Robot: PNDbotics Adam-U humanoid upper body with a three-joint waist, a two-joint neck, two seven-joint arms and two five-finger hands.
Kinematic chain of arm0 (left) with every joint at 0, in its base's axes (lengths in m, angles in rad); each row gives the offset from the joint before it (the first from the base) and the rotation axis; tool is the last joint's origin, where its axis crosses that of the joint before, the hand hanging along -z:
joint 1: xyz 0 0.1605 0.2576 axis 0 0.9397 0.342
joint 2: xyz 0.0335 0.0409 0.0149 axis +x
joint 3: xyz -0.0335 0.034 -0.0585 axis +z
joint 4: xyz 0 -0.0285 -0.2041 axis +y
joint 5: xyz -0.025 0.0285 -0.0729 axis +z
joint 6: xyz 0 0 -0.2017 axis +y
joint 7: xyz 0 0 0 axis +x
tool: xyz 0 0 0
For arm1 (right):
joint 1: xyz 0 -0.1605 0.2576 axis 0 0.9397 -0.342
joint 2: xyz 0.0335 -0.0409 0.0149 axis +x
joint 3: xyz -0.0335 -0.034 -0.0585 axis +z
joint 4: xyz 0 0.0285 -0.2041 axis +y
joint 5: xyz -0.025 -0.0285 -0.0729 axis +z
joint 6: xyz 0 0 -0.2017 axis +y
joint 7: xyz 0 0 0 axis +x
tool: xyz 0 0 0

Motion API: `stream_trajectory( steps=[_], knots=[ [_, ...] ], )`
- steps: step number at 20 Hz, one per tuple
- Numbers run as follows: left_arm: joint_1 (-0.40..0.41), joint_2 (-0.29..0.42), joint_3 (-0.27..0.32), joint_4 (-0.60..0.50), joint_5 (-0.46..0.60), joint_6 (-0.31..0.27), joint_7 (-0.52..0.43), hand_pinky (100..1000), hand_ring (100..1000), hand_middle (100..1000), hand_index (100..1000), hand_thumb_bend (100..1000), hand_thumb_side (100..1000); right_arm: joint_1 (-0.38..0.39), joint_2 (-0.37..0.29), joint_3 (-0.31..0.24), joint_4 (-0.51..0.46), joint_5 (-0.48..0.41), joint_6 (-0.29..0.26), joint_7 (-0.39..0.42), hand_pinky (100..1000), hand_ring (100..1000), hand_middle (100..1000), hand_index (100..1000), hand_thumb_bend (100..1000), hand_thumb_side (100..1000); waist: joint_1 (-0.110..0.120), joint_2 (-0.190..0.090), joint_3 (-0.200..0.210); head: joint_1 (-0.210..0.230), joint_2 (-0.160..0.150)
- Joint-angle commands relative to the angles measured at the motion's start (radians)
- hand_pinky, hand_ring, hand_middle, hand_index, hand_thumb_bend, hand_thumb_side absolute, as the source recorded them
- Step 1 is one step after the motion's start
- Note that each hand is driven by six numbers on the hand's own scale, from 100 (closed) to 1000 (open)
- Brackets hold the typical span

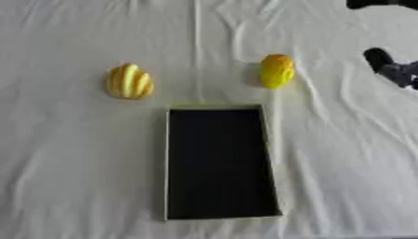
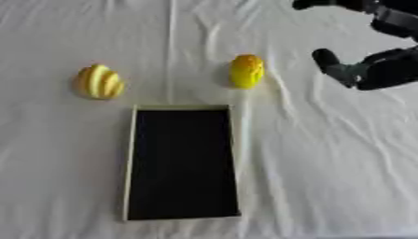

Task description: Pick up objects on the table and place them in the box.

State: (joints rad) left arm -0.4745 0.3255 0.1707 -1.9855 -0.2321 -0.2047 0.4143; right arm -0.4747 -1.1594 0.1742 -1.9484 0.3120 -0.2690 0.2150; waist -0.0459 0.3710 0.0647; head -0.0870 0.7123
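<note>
Hovering right hand (image 2: 372, 65), fingers spread, holding nothing. Yellow fruit (image 2: 247, 71) well left of fingertips, ribbed bread roll well beyond, both outside box (image 2: 129, 163). Risk: sideways approach nudging rounded fruit into rolling.

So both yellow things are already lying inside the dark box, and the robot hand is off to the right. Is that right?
Not quite. Both eye views show the ribbed yellow thing and the smooth yellow thing on the white cloth beyond the box, which holds nothing. The right robot hand is indeed off right.
</note>
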Motion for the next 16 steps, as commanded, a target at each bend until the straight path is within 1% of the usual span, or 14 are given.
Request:
stream_trajectory(
  steps=[1, 4, 8, 15, 16],
  knots=[
    [-0.010, 0.024, 0.000, -0.014, 0.006, -0.001, -0.006, 776, 804, 781, 862, 100, 325, -0.042, -0.031, 0.028, 0.037, 0.027, -0.014, 0.051, 946, 961, 893, 937, 100, 230, -0.001, -0.018, 0.002, -0.008, -0.008],
    [-0.009, 0.024, -0.003, -0.014, 0.009, 0.000, -0.010, 776, 804, 781, 862, 100, 326, -0.092, -0.006, 0.065, 0.080, 0.012, -0.018, 0.097, 966, 969, 875, 936, 100, 220, -0.001, -0.020, 0.004, -0.012, -0.010],
    [-0.010, 0.021, -0.004, -0.014, 0.011, 0.000, -0.013, 776, 804, 780, 862, 100, 327, -0.155, 0.033, 0.107, 0.144, -0.015, 0.000, 0.156, 982, 970, 857, 929, 100, 211, -0.001, -0.022, 0.007, -0.018, -0.009],
    [-0.010, 0.018, -0.008, -0.014, 0.015, 0.000, -0.022, 777, 804, 781, 861, 100, 328, -0.249, 0.115, 0.168, 0.262, 0.006, 0.020, 0.237, 999, 972, 849, 938, 100, 200, 0.002, -0.023, 0.010, -0.031, -0.005],
    [-0.010, 0.017, -0.008, -0.014, 0.016, 0.000, -0.022, 777, 804, 781, 861, 100, 329, -0.259, 0.125, 0.174, 0.275, 0.010, 0.019, 0.247, 1000, 974, 850, 941, 100, 214, 0.002, -0.023, 0.010, -0.032, -0.004]
  ],
)
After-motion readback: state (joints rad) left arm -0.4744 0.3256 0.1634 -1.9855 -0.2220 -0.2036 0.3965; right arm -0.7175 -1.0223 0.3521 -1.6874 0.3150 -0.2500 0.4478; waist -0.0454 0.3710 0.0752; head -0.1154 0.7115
